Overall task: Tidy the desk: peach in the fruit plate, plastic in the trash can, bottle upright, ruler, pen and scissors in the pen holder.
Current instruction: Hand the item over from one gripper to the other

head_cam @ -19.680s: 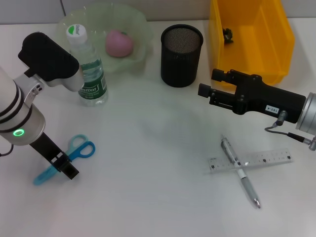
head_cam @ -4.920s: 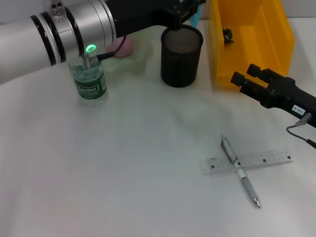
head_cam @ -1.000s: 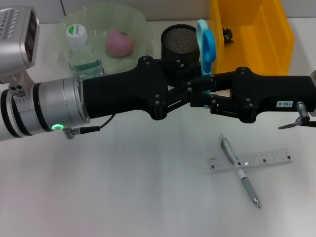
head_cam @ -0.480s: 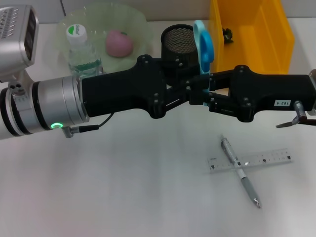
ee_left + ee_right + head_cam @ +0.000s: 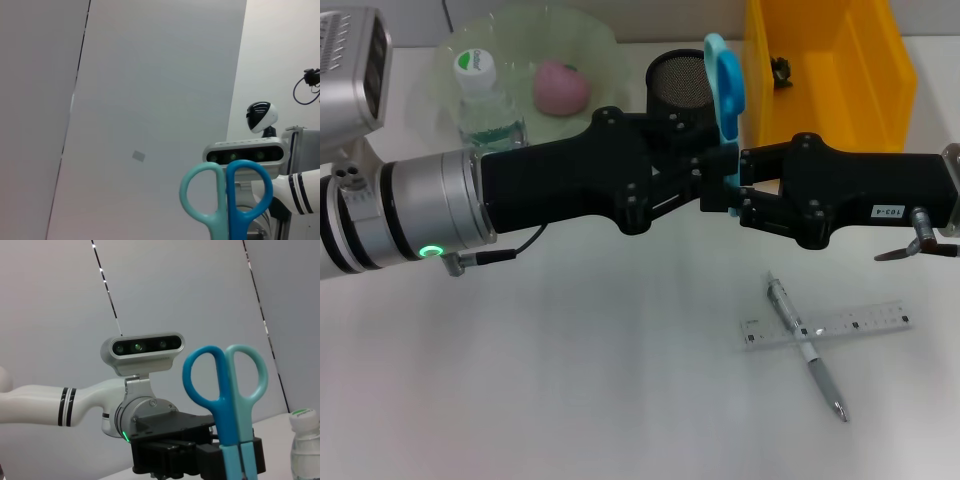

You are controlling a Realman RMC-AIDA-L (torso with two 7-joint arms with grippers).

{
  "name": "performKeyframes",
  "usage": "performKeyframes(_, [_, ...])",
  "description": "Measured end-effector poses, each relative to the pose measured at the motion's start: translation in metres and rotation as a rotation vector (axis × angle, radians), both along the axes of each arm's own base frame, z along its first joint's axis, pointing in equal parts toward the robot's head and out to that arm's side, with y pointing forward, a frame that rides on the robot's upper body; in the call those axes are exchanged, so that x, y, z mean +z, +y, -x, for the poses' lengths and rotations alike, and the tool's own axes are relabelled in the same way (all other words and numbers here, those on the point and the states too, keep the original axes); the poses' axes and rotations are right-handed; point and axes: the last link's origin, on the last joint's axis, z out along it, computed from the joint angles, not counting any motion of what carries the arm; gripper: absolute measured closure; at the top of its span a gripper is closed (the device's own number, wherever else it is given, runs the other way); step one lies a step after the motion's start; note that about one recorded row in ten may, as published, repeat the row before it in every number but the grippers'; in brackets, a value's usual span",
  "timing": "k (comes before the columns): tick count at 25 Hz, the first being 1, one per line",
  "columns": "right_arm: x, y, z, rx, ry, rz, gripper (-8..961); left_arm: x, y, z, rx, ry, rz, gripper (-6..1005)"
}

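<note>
Head view: my two arms meet in front of the black mesh pen holder (image 5: 687,78), and between them the blue scissors (image 5: 724,88) stand upright, loops on top, blades down and hidden among the fingers. My left gripper (image 5: 705,190) reaches in from the left and my right gripper (image 5: 732,190) from the right, tips almost touching around the lower end of the scissors. The right wrist view shows the left gripper clamped on the scissors (image 5: 231,400) just below the loops. Whether my right gripper is also pinching them I cannot tell, since its fingers merge with the other black parts. In the left wrist view only the two loops of the scissors (image 5: 226,200) rise into the picture. The scissors are held in the air just in front of the pen holder, not inside it. The peach (image 5: 561,86) lies in the green fruit plate (image 5: 595,40) at the back left, and the bottle (image 5: 485,100) stands upright just beside the plate with its cap on. The pen (image 5: 805,345) and the clear ruler (image 5: 860,322) lie crossed on the table (image 5: 570,380) at the front right, the pen on top. The yellow bin (image 5: 830,70) sits at the back right with a small dark thing (image 5: 780,70) in it.
</note>
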Motion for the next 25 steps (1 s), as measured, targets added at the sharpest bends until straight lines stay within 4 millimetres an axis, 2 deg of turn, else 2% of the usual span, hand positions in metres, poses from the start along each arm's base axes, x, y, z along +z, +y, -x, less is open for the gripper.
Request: performKeyframes(25, [0.0005,-0.0011,-0.0025,0.006,0.006,-0.023,751,-0.0002,0.0016,0.003,0.008,0.021,-0.004,774])
